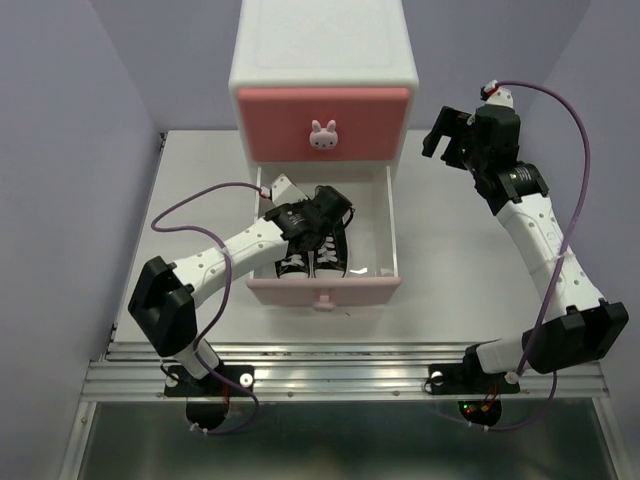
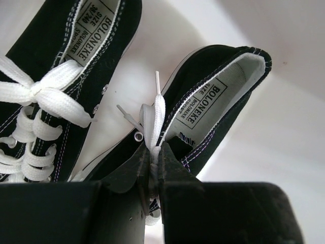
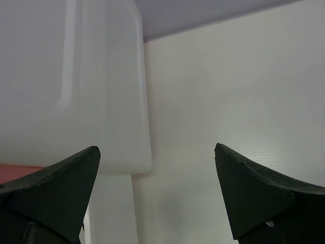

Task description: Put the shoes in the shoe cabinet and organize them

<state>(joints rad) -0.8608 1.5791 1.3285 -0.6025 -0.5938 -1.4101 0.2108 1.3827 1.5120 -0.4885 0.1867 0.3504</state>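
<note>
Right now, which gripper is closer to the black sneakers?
Left. The left gripper pinches a black sneaker by its lace inside the drawer; the right gripper hangs open beside the cabinet.

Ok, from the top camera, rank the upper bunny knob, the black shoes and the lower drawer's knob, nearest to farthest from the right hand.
1. Upper bunny knob, level with the right hand, on its left.
2. Black shoes, inside the open lower drawer.
3. Lower drawer's knob, on that drawer's front panel, lowest in view.
</note>
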